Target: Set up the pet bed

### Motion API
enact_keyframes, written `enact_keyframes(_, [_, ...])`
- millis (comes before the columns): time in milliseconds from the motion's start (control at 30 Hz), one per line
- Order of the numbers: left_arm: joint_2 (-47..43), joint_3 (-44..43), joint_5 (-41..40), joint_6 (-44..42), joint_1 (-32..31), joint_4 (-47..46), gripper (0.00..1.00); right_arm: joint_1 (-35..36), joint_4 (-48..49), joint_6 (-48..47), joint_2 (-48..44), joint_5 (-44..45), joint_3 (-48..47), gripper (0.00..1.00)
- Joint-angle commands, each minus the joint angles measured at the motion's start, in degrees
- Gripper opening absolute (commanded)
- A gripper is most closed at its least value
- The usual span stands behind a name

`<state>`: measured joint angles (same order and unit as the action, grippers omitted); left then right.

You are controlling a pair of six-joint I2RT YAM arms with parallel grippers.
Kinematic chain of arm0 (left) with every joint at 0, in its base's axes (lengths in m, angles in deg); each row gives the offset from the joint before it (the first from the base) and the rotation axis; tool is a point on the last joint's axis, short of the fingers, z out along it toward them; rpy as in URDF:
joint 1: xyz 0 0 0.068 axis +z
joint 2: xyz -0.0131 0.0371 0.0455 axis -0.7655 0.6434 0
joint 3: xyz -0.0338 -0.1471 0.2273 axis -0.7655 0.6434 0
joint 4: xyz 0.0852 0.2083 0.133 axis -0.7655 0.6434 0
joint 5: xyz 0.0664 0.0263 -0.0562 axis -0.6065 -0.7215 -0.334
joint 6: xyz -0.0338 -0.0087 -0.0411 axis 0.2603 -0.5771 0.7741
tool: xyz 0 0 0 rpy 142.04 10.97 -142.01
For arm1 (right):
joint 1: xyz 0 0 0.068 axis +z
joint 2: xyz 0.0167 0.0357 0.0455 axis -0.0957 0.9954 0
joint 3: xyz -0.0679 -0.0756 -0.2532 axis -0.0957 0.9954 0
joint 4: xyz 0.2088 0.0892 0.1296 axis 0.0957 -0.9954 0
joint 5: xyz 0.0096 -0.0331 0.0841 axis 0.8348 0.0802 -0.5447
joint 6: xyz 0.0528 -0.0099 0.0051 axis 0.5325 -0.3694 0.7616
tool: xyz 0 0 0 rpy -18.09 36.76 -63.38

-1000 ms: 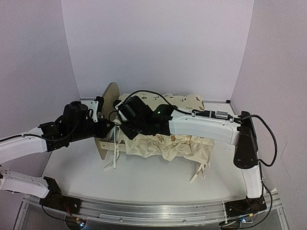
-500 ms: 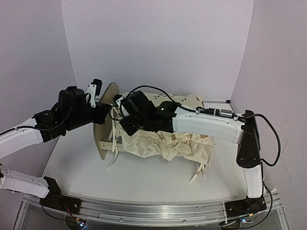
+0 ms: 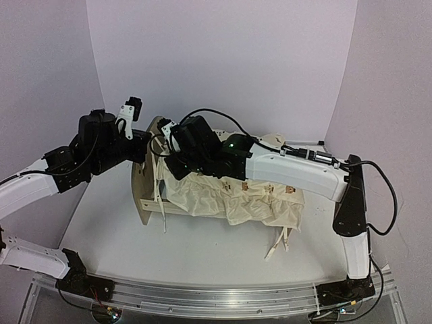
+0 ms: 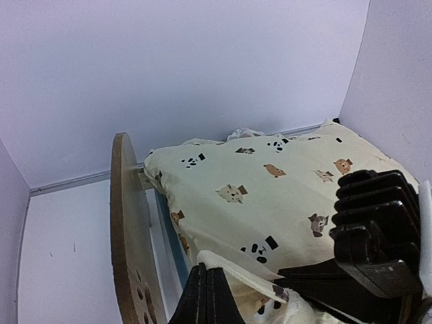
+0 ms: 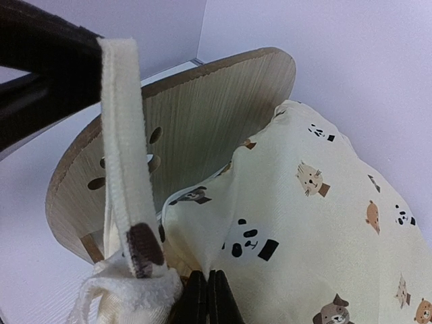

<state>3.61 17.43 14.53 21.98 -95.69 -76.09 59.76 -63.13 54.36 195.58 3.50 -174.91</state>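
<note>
The pet bed's light-wood arched headboard [image 3: 144, 185] stands at the left, paw cutouts showing in the right wrist view [image 5: 196, 101]. A strip of its blue-and-white base [image 4: 165, 226] shows beside the headboard [image 4: 127, 229]. The cream animal-print cushion [image 3: 236, 196] lies draped over the frame and hides the footboard. My left gripper [image 3: 154, 150] is shut on a white fleecy strap [image 4: 223, 270] of the cushion, near the headboard's top. My right gripper [image 3: 169, 165] is shut on the cushion's corner fabric [image 5: 236, 229] just beside it. The strap [image 5: 125, 155] runs up to the left fingers [image 5: 40, 54].
White tie strings hang from the cushion at the headboard [image 3: 160, 202] and at the front right [image 3: 278, 243]. A bit of ruffled white fabric [image 4: 243, 133] shows behind the cushion. White walls close in the back and both sides.
Both grippers have risen and moved back toward the headboard's top, drawing the cushion's left end up with them. The hanging ties at the left have lifted off the table.
</note>
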Motion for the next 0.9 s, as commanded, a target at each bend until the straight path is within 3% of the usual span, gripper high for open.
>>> enact_keyframes(0, [-1.2, -1.9, -10.2, -5.5, 0.6, -8.7, 0.00, 0.0, -2.6, 0.4, -0.2, -0.6, -1.0, 0.01])
enact_keyframes(333, [-2.8, 3.6, -20.2, -10.0, 0.7, -15.3, 0.00, 0.0, -2.6, 0.6, 1.3, -1.3, -1.1, 0.01])
enact_keyframes(600, [-3.1, 5.6, -17.2, -7.0, 0.7, -14.3, 0.02, 0.0, -2.6, 0.6, 1.5, -0.7, -0.7, 0.01])
enact_keyframes(700, [-4.1, 4.4, -13.0, -2.0, 0.7, -7.3, 0.15, 0.0, -2.6, 0.6, 1.8, -0.4, -1.1, 0.01])
enact_keyframes(867, [-9.5, 3.7, -9.7, 5.8, 0.7, 2.4, 0.59, 0.0, -2.6, 0.6, 2.7, 2.0, -2.4, 0.01])
